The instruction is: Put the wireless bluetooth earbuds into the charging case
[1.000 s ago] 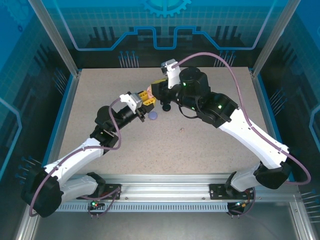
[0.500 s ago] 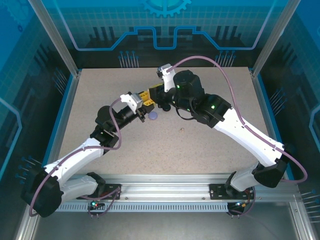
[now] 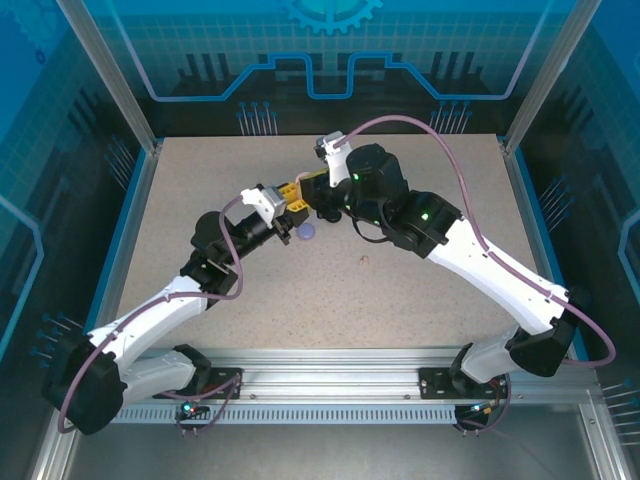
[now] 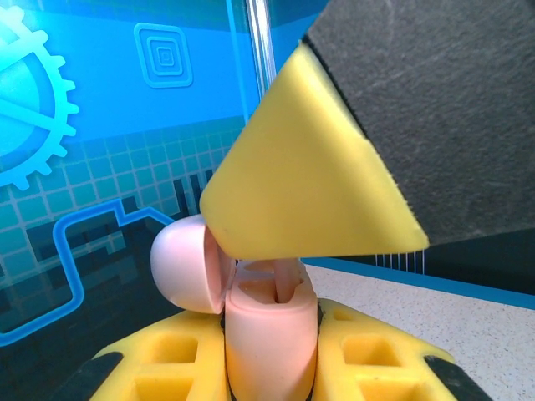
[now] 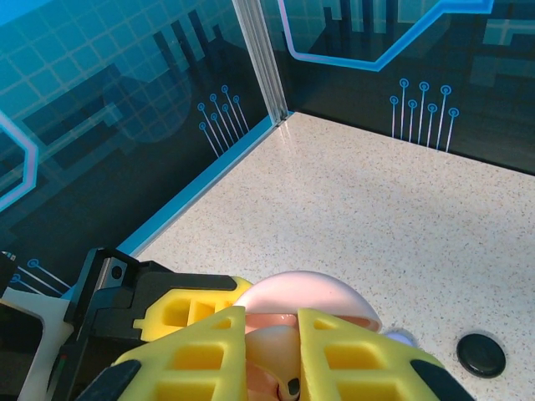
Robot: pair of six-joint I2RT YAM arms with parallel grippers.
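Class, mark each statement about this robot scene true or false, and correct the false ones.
1. The left arm's fingers grip the pink charging case. True.
2. The case's lid is shut. False: the lid stands open, tipped to one side.
3. The right arm's fingers hang just above the case's open mouth. True.
4. The lilac item sits inside the pink case. False: it lies on the table, next to the two arms' fingers.
5. A small round black object lies on the table. True.
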